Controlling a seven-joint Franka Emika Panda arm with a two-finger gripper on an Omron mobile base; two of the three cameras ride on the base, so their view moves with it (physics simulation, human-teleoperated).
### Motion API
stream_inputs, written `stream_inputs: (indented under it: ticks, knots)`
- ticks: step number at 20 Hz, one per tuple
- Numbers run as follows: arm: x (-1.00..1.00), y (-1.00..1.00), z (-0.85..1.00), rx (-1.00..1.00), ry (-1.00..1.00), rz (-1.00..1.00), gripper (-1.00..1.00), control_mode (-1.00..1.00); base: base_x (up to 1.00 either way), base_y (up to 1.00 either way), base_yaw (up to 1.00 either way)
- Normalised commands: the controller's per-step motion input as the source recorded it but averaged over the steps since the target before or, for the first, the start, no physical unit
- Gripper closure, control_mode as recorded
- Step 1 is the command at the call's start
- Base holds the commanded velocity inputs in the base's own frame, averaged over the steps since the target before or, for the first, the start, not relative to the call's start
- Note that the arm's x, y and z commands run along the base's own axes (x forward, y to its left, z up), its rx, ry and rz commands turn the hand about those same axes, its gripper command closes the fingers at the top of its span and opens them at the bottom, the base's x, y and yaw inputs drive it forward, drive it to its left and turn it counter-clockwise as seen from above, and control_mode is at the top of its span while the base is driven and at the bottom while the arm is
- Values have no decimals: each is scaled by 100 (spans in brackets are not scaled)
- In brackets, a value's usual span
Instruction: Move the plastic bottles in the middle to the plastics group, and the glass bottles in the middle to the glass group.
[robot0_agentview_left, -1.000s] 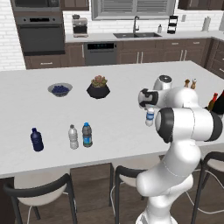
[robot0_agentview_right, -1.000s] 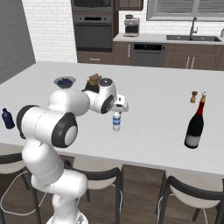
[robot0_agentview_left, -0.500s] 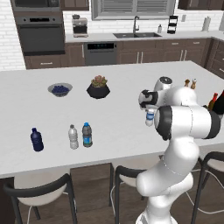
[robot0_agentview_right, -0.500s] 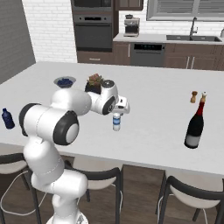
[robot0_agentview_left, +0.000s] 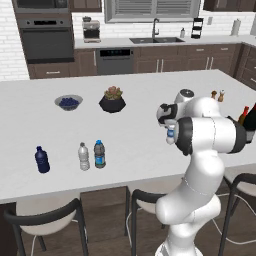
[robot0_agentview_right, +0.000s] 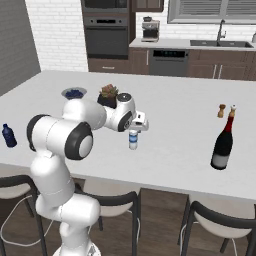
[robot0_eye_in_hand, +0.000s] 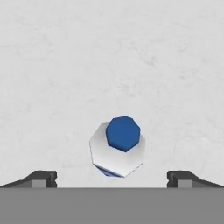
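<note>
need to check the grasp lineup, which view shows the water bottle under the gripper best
The hand view: it looks straight down on the water bottle, blue cap centred between the open gripper tips. The right base view shows it standing upright on the counter beneath the hand. In the left base view the arm hides only a small part of it.

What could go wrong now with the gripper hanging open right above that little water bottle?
The bottle sits roughly centred between the open gripper tips, but a descent that drifts sideways might clip its blue cap and tip it. It stands upright and alone on the smooth counter, so a nudge could probably send it rolling.
</note>
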Motion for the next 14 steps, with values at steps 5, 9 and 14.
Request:
stream_inputs:
  ticks: [5, 9, 14]
  knots:
    - [10, 0, -5, 0, 0, 0, -100, -100, 0, 0, 0]
    - [12, 0, -16, 0, 0, 0, -100, -100, 0, 0, 0]
    - [5, 0, -13, 0, 0, 0, -100, -100, 0, 0, 0]
